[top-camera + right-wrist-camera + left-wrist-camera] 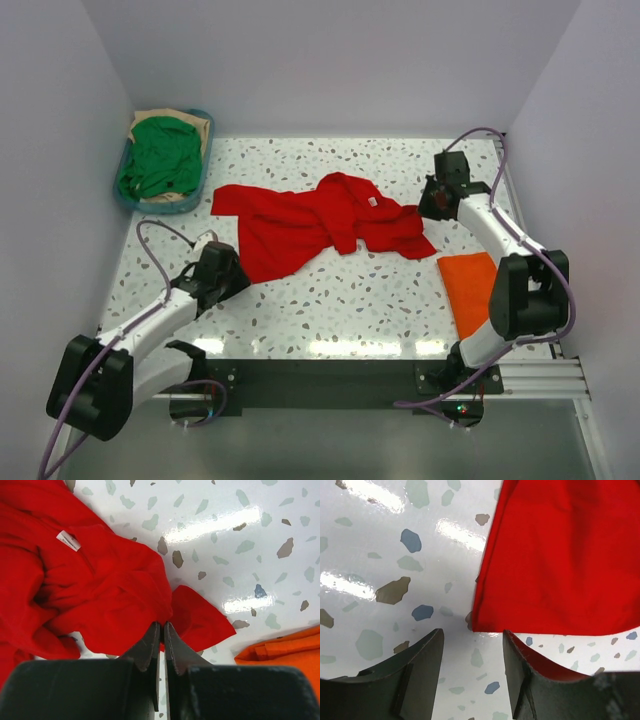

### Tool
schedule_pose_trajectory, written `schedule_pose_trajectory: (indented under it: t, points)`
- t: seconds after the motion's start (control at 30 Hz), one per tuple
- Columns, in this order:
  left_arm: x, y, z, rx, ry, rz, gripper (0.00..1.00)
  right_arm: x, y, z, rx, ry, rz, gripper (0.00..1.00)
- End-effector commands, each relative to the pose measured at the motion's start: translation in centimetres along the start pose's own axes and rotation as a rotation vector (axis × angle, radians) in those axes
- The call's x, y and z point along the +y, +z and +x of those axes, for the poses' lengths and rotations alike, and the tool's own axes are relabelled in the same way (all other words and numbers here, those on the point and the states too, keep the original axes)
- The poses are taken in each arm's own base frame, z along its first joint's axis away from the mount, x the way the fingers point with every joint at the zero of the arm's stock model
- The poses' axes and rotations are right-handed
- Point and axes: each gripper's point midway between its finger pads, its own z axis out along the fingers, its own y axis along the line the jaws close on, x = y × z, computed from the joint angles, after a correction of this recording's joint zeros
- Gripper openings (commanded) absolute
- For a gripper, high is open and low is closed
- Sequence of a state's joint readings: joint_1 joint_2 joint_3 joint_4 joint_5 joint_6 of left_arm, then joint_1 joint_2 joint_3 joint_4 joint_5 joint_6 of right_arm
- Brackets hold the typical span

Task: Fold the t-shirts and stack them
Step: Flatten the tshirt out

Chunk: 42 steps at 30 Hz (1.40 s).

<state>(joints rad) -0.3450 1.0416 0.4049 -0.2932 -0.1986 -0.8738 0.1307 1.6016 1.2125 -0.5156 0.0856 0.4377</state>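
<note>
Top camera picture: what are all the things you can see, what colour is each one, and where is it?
red t-shirt: 1, bright red, crumpled in the middle of the table
orange t-shirt: 1, orange, folded, near right edge beside the right arm
green t-shirt: 1, green, bunched up in the basket
tan cloth: 1, tan, mostly hidden under the green one
basket: 1, teal, far left corner
table: 1, white with coloured speckles
left gripper: 1, black, open, at the red shirt's near left corner
right gripper: 1, black, shut on the red shirt's right edge
</note>
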Motion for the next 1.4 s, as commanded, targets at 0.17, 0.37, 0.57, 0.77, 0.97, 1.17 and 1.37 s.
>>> schedule_pose_trajectory:
  t: [0.17, 0.37, 0.57, 0.77, 0.97, 1.17, 1.37]
  points:
    - [-2.3, 1.7, -2.5, -0.082, -0.004, 0.003, 0.56, 1.1, -1.4, -1.0, -0.06, 0.011, -0.062, 0.04]
    - [-3.0, 2.9, -1.3, -0.049, 0.028, -0.001, 0.36, 1.5, -2.0, -1.4, -0.073, 0.016, -0.085, 0.04]
    - [-2.1, 1.9, -2.4, -0.099, 0.023, -0.066, 0.0, 1.4, -2.2, -1.2, -0.061, 0.004, -0.083, 0.05]
    - [-1.8, -3.3, -9.9, -0.281, -0.069, -0.064, 0.0, 1.2, -3.6, -1.5, -0.076, -0.008, -0.082, 0.05]
    - [-1.6, -9.7, -16.7, -0.451, -0.106, -0.028, 0.0, 0.6, -6.5, -2.3, -0.128, -0.011, -0.072, 0.05]
    - [-4.4, -16.8, -22.3, -0.59, -0.097, 0.039, 0.0, 1.6, -12.0, -5.1, -0.213, 0.01, -0.142, 0.03]
    - [-8.0, -27.1, -28.3, -0.772, -0.127, 0.176, 0.0, 2.7, -21.5, -10.6, -0.388, 0.065, -0.247, 0.01]
